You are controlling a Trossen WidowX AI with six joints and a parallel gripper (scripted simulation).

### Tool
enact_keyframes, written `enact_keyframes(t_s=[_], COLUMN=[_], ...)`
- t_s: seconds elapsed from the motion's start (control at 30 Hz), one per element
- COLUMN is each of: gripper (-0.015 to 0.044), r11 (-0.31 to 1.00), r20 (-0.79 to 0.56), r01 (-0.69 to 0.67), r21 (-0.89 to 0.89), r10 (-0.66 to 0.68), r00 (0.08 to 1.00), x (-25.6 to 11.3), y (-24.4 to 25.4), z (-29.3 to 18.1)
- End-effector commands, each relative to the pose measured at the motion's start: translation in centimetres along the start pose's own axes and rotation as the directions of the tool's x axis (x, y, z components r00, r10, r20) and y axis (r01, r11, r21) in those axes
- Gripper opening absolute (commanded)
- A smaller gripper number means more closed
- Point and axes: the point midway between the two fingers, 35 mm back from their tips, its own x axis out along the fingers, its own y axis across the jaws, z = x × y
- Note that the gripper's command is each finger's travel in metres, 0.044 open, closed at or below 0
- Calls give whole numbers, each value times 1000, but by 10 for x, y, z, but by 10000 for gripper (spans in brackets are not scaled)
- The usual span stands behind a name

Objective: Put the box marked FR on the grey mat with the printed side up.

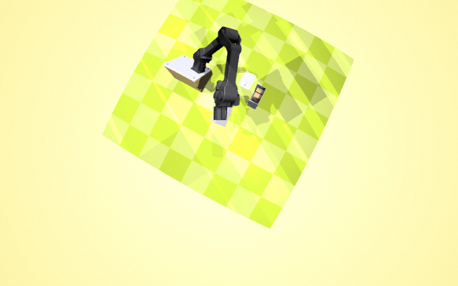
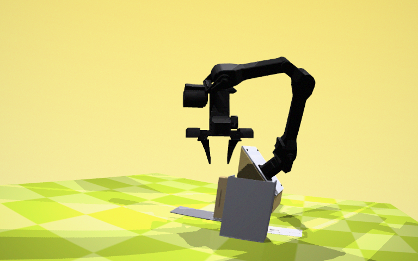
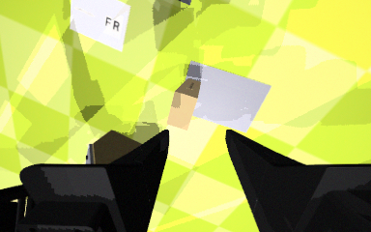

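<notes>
The grey bin [image 1: 252, 103] [image 2: 247, 209] [image 3: 185, 1] has two tan boxes [image 1: 258, 90] standing in it, at one end, with a dark gap beside them. A third box [image 2: 219, 197] [image 3: 184, 111] is outside the bin, upright on the edge of the grey mat [image 1: 219, 122] [image 2: 191, 212] [image 3: 232, 99]; its side bears a dark mark I can't read. That makes three boxes, one mat, one bin, and one white card [image 1: 247, 80] [image 2: 289, 230] [image 3: 99, 19] printed FR, flat on the surface [image 1: 189, 145] [image 2: 123, 218] [image 3: 319, 155] near the bin. Which box is FR, I can't tell. The claw [image 2: 219, 163] [image 3: 197, 134] is released, its fingers apart with nothing between them, higher than the bin.
</notes>
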Motion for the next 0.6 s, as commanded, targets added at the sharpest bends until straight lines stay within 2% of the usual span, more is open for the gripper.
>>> enact_keyframes(t_s=[0.0,0.27,0.57], gripper=[236,236,236], r11=[988,911,749], r20=[-7,-13,-17], r01=[13,31,40], r21=[-156,-410,-661], r10=[-14,-40,-69], r00=[1000,999,997], x=[1,3,4], y=[4,9,14], z=[1,3,5])
